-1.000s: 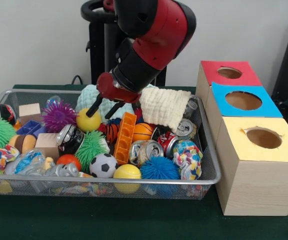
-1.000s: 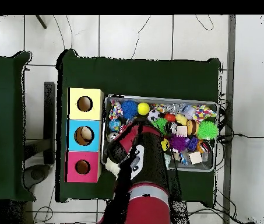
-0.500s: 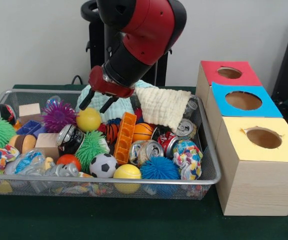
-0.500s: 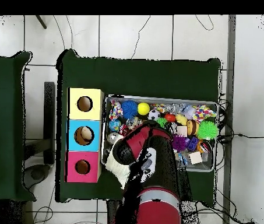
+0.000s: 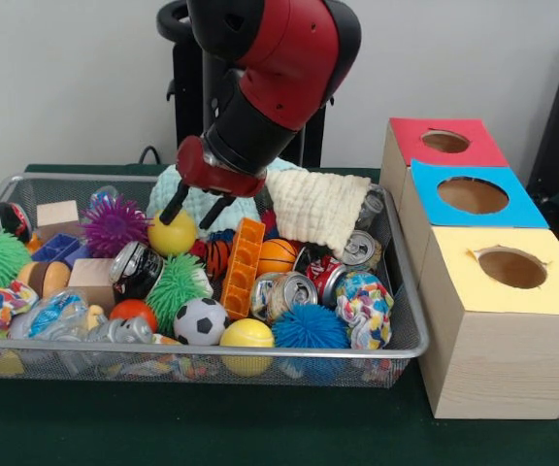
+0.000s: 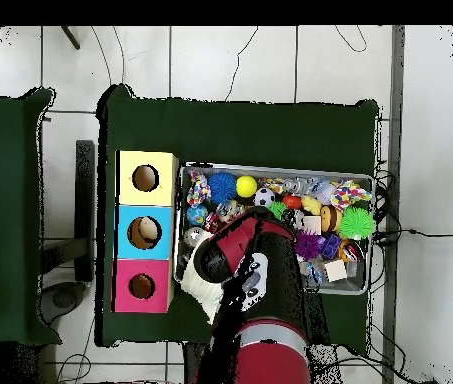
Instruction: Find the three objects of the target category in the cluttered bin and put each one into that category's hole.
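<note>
I see green table [image 5: 260, 437] carrying wire bin [image 5: 411, 320] under the gripper [image 5: 194, 209], three-hole wooden boxes [image 5: 493, 359] beside it.

We see a yellow ball [image 5: 172, 234], an orange block [image 5: 243, 267], and a black-and-white football [image 5: 200, 321].

The gripper [image 5: 195, 209] held its height by the yellow ball [image 5: 172, 234] (fingers spread).

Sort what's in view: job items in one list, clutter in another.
Job: gripper, open by the yellow ball; wire bin; red box, blue box, yellow box with holes.
Lying about, probably: cream cloth, orange block, crushed can.
</note>
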Controlling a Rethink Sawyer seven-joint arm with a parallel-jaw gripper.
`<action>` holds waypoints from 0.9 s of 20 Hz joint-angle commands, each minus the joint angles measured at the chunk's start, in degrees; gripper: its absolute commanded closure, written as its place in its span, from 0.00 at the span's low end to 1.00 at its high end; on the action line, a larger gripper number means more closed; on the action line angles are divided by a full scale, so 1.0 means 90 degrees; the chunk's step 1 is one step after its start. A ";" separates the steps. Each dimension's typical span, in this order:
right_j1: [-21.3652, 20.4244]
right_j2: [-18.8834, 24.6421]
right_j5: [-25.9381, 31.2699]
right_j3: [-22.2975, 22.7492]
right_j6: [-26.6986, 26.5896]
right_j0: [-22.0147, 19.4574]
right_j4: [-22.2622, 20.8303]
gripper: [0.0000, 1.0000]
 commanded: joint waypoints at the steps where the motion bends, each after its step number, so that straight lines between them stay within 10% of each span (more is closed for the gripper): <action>1: 0.0193 0.0314 -0.0977 0.0311 0.0946 -0.0045 0.0136 0.00; 10: -0.0138 0.0884 -0.1226 0.0728 -0.0618 -0.0295 -0.0033 0.00; 18: -0.0343 0.2021 0.1097 0.1175 -0.3042 -0.1211 0.0584 0.00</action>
